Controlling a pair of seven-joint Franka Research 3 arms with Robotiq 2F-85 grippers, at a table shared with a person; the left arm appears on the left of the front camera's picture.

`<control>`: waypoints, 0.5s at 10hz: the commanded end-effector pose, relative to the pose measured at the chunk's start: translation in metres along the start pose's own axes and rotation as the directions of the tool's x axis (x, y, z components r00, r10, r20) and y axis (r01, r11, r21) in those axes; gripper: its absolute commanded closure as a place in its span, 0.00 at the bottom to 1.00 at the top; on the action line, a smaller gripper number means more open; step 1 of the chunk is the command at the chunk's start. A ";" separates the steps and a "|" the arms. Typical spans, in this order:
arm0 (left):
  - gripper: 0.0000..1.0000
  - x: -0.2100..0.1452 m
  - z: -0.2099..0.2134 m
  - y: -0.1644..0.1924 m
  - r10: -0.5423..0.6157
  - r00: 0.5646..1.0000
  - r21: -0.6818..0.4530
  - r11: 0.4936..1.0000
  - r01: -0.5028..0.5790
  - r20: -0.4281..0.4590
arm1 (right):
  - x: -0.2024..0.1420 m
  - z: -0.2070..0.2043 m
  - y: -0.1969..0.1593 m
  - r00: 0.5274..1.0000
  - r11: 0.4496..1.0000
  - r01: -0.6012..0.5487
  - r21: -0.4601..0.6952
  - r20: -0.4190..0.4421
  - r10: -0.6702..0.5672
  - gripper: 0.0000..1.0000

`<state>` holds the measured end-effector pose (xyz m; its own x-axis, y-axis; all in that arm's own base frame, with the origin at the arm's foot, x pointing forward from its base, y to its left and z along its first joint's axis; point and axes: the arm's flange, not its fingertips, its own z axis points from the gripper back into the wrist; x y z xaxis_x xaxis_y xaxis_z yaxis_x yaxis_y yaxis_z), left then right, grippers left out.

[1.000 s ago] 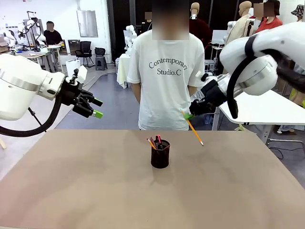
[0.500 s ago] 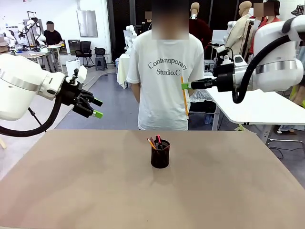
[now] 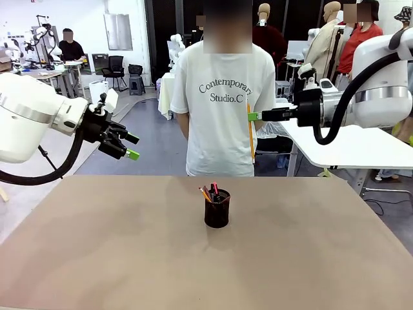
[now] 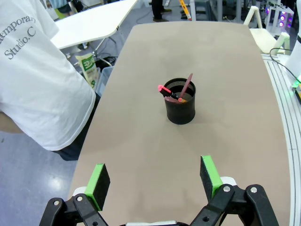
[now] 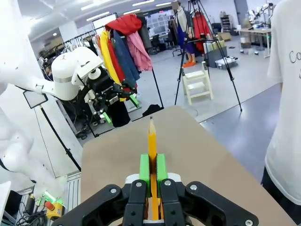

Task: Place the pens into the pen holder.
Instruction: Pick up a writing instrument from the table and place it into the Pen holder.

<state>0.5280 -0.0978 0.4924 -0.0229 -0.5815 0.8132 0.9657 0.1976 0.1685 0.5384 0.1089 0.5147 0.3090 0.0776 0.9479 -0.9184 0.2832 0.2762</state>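
Brown table (image 3: 97, 258), pen holder (image 3: 217, 211) mid-table with several pens inside, yellow pencil (image 3: 250, 132) pinched upright in right fingers (image 3: 253, 117) high beyond it, left fingers (image 3: 131, 146) wide open, empty; risk: overshooting narrow cup, tipping it.

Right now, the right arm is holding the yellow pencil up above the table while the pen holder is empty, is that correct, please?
Not quite: the pen holder already has pens standing in it, as the left wrist view shows. The right arm does hold the yellow pencil up above the table.
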 end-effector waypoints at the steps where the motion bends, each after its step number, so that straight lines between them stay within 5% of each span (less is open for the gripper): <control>1: 0.00 0.001 0.001 0.000 -0.002 1.000 -0.006 1.000 0.002 0.003 | -0.003 0.000 -0.002 1.000 1.000 0.013 0.010 0.001 -0.013 1.00; 5: 0.00 0.001 0.001 0.000 -0.002 1.000 -0.006 1.000 0.002 0.003 | -0.061 -0.050 -0.020 0.983 0.985 -0.170 0.040 0.068 0.167 1.00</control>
<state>0.5281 -0.0979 0.4925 -0.0232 -0.5815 0.8132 0.9657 0.1974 0.1687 0.5511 0.1356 0.4534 0.2248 0.0847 0.9707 -0.9525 0.2292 0.2006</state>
